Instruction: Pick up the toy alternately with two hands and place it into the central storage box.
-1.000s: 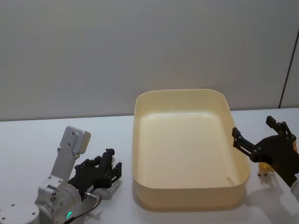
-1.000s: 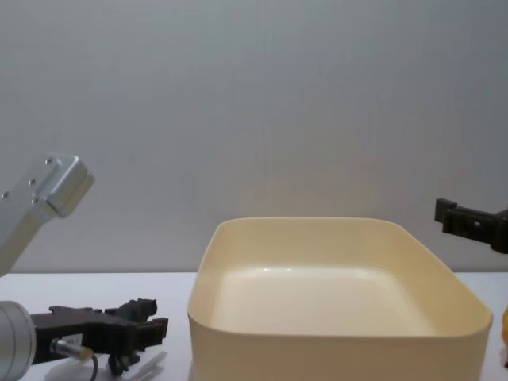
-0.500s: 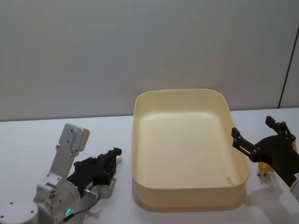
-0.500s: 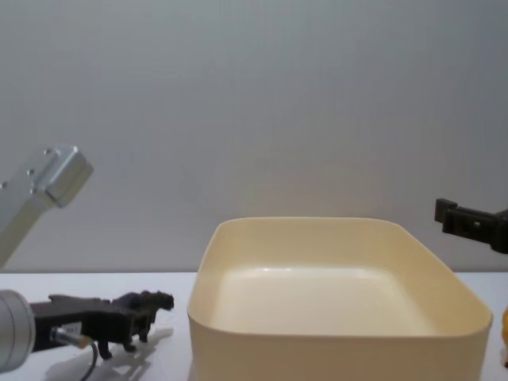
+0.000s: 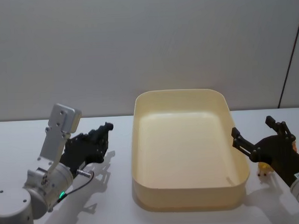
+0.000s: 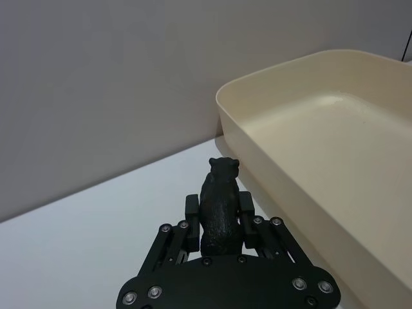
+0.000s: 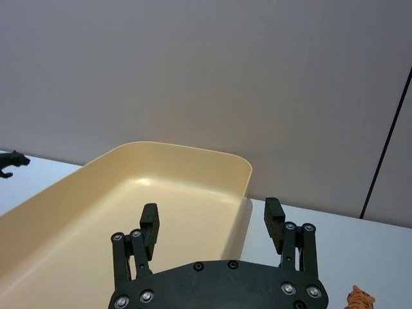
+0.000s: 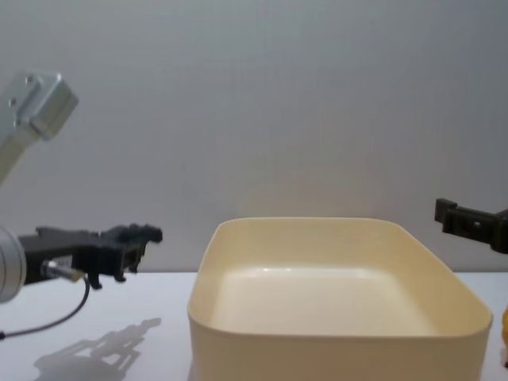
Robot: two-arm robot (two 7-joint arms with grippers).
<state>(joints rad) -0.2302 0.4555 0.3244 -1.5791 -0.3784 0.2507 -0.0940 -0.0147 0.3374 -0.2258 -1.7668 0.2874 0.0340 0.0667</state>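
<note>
Left tool [image 5: 98,137] clamps black toy animal [image 6: 219,193] between fingers, left of storage box [image 5: 181,93]; right tool [image 7: 212,221] spread open.

Cream-yellow storage box [image 5: 189,196], rectangular with rounded corners, upright at the table's centre. Black toy animal [image 6: 220,206], clamped in the left gripper [image 5: 99,138], held clear of the table at the box's 9 o'clock. Right gripper [image 5: 253,128], jaws apart, at the box's 3 o'clock, above a small orange toy [image 5: 263,169].
</note>
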